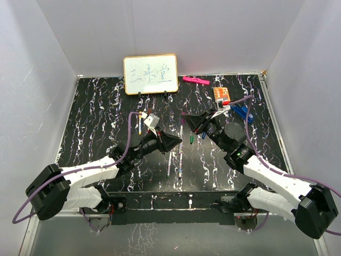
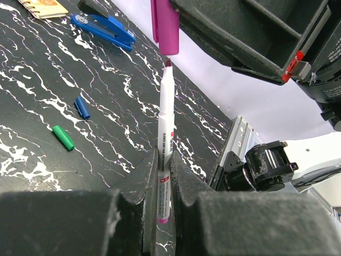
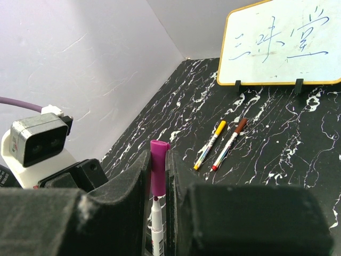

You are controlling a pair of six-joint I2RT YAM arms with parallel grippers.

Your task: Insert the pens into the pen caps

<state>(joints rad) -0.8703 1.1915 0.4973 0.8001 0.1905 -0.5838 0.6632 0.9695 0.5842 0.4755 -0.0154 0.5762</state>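
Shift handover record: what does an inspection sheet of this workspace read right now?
Surface: black marbled table.
Job's things: pen tip just under magenta cap, not inserted; green cap, blue cap loose; yellow-capped pen, brown-capped pen lying flat.
Clutter: blue stapler, notepad, pink marker, whiteboard.
Grippers: left gripper shut on pen; right gripper shut on magenta cap.
Cables: purple cable on each arm.
Surroundings: white walls.

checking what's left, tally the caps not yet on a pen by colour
green cap: 1
blue cap: 1
magenta cap: 1
total: 3
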